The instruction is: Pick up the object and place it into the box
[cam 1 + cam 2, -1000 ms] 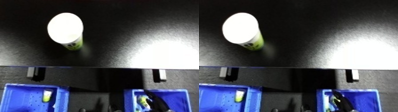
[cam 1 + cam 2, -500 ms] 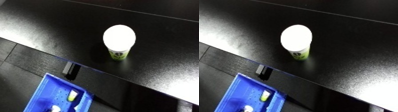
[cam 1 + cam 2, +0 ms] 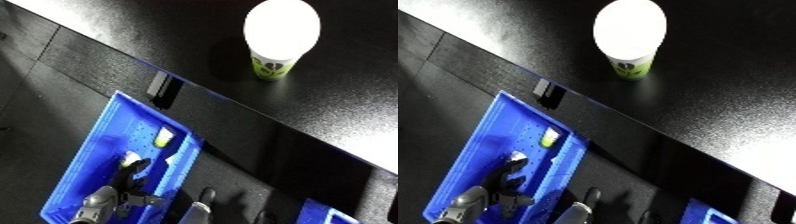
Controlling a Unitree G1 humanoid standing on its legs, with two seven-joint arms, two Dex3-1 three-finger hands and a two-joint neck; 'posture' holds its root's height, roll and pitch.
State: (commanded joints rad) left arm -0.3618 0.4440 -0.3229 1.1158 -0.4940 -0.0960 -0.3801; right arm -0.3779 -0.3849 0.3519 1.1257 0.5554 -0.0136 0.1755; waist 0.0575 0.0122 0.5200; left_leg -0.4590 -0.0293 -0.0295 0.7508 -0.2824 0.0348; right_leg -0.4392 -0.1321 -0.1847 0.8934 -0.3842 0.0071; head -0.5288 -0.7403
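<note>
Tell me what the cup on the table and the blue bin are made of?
The cup looks like paper or thin plastic: a matte white top and a green printed side, though glare washes out detail. The blue bin looks like hard molded plastic, with a smooth, slightly shiny wall and straight rims. The black table has a finely speckled, semi-gloss surface that reflects light.

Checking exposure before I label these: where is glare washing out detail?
Left eye view: the cup's top is blown out to plain white, only its green base readable; pale sheen streaks the black table. Right eye view: the same blown-out cup top, with sheen at the table's right side; the blue bin reads clearly.
</note>
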